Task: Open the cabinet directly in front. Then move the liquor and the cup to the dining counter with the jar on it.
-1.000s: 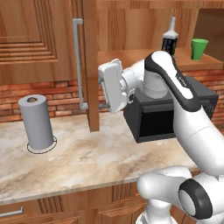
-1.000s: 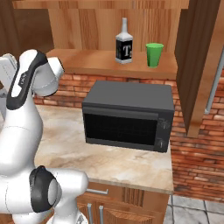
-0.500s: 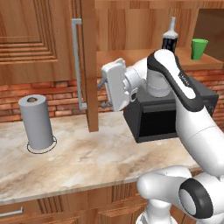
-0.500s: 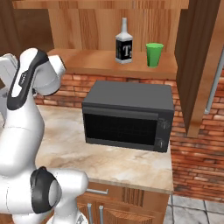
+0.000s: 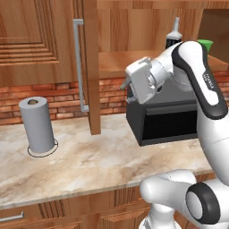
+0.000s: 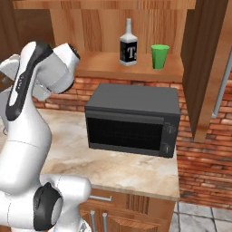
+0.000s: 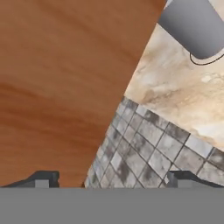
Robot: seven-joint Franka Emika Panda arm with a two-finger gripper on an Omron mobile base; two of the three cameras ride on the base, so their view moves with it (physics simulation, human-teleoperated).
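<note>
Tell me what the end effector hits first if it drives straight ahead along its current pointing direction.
Probably the swung-open cabinet door, whose lower edge sits dead ahead of the open end effector, with the countertop and floor tiles showing past it. Depth is hard to judge from the hand view.

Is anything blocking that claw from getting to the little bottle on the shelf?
Nothing visible does. Both cabinet doors hang open, and the liquor stands at the shelf's front beside the cup. The gripper hangs open, lower left of it.

The swung-out cabinet door [image 5: 91,67] blocks the table's left; the shelf front [image 6: 131,71] above the microwave [image 6: 131,120] stands open.
</note>
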